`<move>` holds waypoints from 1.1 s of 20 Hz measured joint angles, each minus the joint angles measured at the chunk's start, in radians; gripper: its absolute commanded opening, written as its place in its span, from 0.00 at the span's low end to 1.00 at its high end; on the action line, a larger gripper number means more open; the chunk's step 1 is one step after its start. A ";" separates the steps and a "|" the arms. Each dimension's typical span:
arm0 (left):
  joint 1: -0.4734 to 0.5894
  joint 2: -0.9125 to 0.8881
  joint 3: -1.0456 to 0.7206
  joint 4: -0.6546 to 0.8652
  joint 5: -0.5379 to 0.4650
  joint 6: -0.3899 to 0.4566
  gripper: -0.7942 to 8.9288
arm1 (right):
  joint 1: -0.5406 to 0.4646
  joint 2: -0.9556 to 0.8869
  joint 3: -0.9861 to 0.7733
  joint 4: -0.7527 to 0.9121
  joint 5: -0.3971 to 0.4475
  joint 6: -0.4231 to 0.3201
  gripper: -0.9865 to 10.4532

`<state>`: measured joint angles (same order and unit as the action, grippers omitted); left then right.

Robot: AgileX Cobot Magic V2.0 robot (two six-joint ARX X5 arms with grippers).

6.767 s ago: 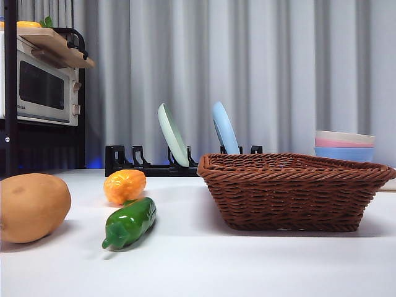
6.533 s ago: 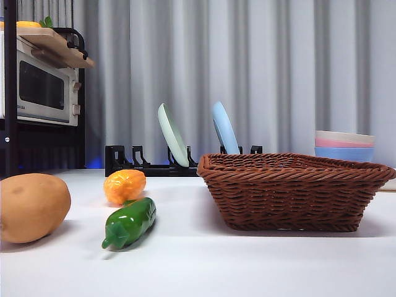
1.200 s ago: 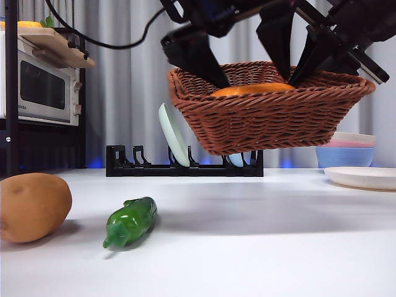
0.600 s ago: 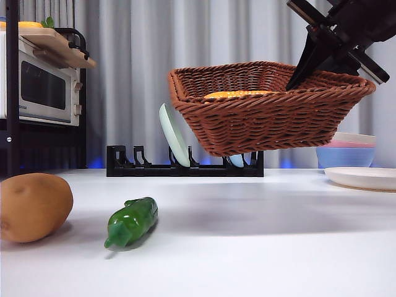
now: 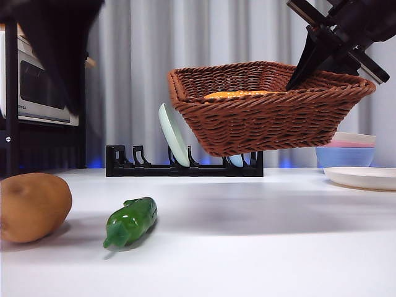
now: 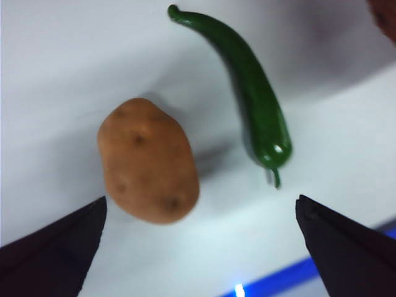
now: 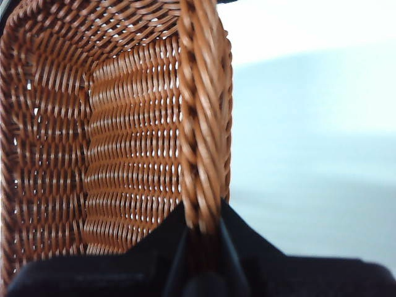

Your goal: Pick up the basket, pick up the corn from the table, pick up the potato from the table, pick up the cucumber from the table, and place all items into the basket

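Note:
My right gripper [image 5: 303, 65] is shut on the braided rim of the brown wicker basket [image 5: 266, 120] and holds it in the air at the right; the right wrist view shows the rim [image 7: 201, 124] pinched between the jaws [image 7: 201, 229]. The orange-yellow corn [image 5: 238, 94] lies inside the basket. The tan potato [image 5: 31, 207] and the dark green cucumber [image 5: 130, 221] lie on the table at the left. My left gripper [image 6: 198, 247] is open and empty above the potato [image 6: 148, 161] and the cucumber; its arm shows dark at the front view's top left [image 5: 55, 49].
A black dish rack [image 5: 182, 166] with a pale green plate stands at the back. A microwave [image 5: 37, 93] sits on a shelf at the far left. Stacked pastel bowls [image 5: 352, 151] and a white plate [image 5: 362, 176] are at the right.
My left gripper has left the basket with the corn lying in it and has come in at the top left over the potato. The basket hangs where it was.

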<state>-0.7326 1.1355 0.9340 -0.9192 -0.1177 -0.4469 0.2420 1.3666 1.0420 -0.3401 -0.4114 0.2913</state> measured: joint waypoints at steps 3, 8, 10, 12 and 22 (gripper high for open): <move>0.090 0.063 -0.031 0.057 0.039 0.014 0.64 | 0.000 0.000 0.000 0.000 0.000 0.000 0.07; 0.153 0.224 -0.031 0.165 0.063 0.063 0.64 | 0.000 0.000 0.000 0.000 0.000 -0.001 0.07; 0.157 0.285 -0.031 0.188 0.070 0.074 0.63 | 0.000 0.000 0.000 0.000 0.000 -0.001 0.07; 0.157 0.328 -0.031 0.190 0.071 0.085 0.52 | 0.000 0.000 0.000 0.000 0.000 -0.002 0.07; 0.157 0.258 0.054 -0.057 0.184 0.273 0.07 | 0.000 0.000 0.000 -0.001 0.000 -0.003 0.07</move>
<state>-0.5758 1.3937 0.9882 -0.9760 0.0662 -0.1738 0.2420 1.3666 1.0420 -0.3408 -0.4114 0.2886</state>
